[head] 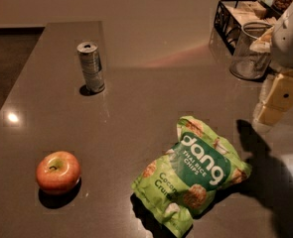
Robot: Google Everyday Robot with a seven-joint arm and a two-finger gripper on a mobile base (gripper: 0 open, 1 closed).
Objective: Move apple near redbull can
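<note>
The red-orange apple (pixel 58 172) sits on the dark table (pixel 136 108) at the front left, stem dimple up. The slim silvery redbull can (pixel 91 67) stands upright at the back left, well behind the apple. My gripper (pixel 277 101) hangs at the right edge of the view, above the table, far to the right of both the apple and the can, with pale yellowish fingers pointing down-left. It holds nothing that I can see.
A green bag of Dang rice chips (pixel 193 175) lies at the front centre-right. A clear glass jar (pixel 251 50) and a black wire basket (pixel 240 16) stand at the back right. The table's left edge runs diagonally beside dark floor.
</note>
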